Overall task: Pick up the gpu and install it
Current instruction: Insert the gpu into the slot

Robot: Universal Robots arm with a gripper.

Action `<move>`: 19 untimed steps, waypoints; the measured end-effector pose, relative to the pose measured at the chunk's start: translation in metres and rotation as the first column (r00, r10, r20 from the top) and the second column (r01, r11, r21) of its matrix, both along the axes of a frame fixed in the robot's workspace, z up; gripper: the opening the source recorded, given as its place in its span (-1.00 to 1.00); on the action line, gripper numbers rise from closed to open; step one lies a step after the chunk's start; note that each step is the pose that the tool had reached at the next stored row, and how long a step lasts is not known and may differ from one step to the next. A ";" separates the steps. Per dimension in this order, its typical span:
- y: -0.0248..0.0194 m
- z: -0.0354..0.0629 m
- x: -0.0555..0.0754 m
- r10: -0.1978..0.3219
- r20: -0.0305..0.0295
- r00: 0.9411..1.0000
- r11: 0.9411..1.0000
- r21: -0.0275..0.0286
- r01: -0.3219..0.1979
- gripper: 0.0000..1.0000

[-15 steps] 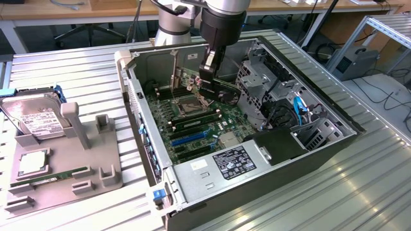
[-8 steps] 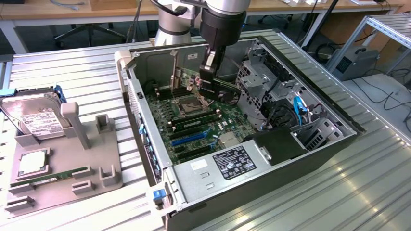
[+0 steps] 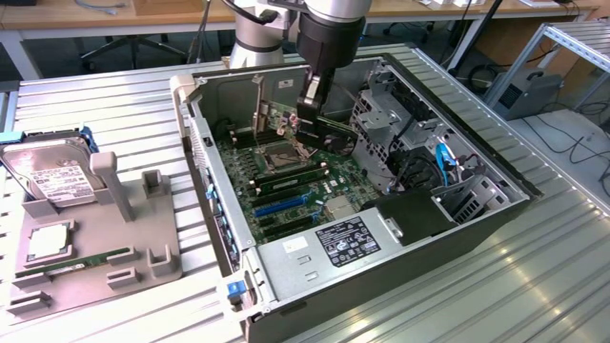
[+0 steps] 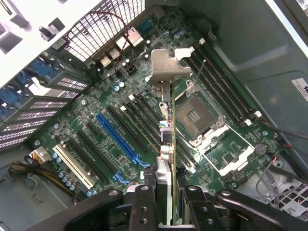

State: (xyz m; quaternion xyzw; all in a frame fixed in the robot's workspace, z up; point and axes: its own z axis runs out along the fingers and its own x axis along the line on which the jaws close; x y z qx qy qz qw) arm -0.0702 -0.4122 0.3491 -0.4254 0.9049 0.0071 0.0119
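My gripper point(image 3: 307, 128) hangs inside the open computer case point(image 3: 481, 214), above the green motherboard point(image 3: 286, 186). It is shut on the gpu point(image 3: 336, 133), a thin black card held on edge over the board. In the wrist view the gpu point(image 4: 172, 139) runs edge-on away from my gripper point(image 4: 168, 204), and its silver metal bracket point(image 4: 168, 67) sits at the far end. The card hovers above the black expansion slots, between the blue slot point(image 4: 120, 139) and the CPU socket point(image 4: 195, 115). I cannot tell whether its lower edge touches a slot.
A grey fixture tray point(image 3: 143, 257) stands at the exterior view's left, carrying a silver hard drive point(image 3: 53, 175), a CPU point(image 3: 48, 243) and a green memory stick point(image 3: 81, 263). Inside the case, the power supply point(image 3: 333, 246) and drive cages point(image 3: 381, 118) crowd the board.
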 end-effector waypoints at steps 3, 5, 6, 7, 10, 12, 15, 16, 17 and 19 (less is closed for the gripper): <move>0.0000 -0.0001 0.000 0.005 0.000 1.000 1.000 0.000 -0.005 -0.47; 0.0000 -0.0002 0.000 0.008 0.000 1.000 1.000 0.000 -0.008 -0.47; 0.0000 -0.0002 0.000 0.010 0.000 1.000 1.000 0.000 -0.010 -0.47; 0.0000 -0.0002 0.000 0.011 0.000 1.000 1.000 0.000 -0.011 -0.47; 0.0000 -0.0003 0.000 0.017 0.000 1.000 1.000 0.000 -0.017 -0.47; 0.0000 -0.0004 0.000 0.022 0.000 1.000 1.000 0.000 -0.022 -0.47; 0.0000 -0.0006 0.000 0.028 0.000 1.000 1.000 0.000 -0.028 -0.47; 0.0000 -0.0006 0.000 0.030 0.000 1.000 1.000 0.000 -0.030 -0.47; 0.0000 -0.0006 0.000 0.032 0.000 1.000 1.000 0.000 -0.032 -0.47; 0.0000 -0.0007 0.000 0.035 0.000 0.999 0.999 0.000 -0.035 -0.47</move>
